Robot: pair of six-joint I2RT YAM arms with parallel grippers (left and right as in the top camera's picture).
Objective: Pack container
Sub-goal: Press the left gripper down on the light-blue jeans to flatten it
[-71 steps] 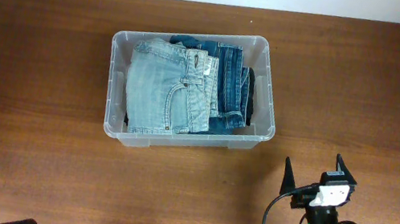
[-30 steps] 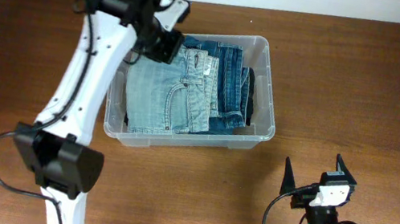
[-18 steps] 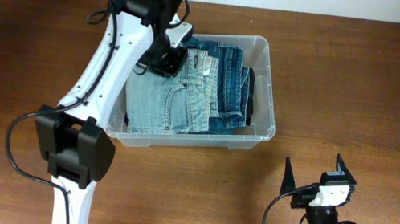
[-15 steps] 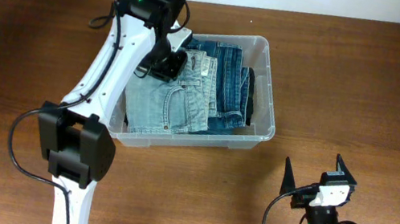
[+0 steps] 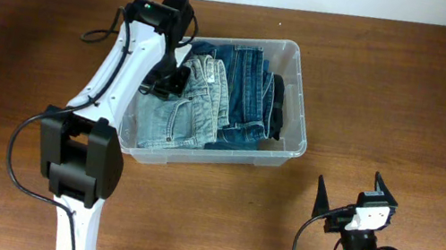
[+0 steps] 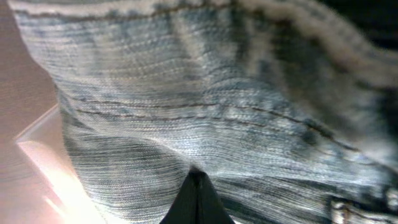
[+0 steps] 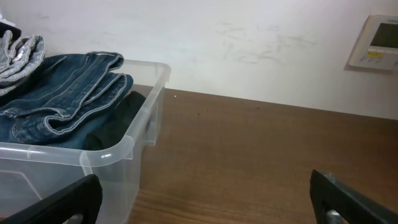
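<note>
Now, left gripper (image 5: 169,80) pressed together and right gripper (image 5: 349,180) spread, I'm tamping the light jeans (image 5: 180,109); next, I'd flatten them inside the container (image 5: 301,111).

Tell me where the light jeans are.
In the overhead view, the light jeans lie in the left half of the container, beside the darker jeans, under the left gripper.

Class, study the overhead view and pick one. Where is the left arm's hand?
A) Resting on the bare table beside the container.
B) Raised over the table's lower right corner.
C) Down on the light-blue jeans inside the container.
C: the left hand, fingers closed together, sits against the light-blue jeans within the walls of the container; its wrist view is filled with that denim.
</note>
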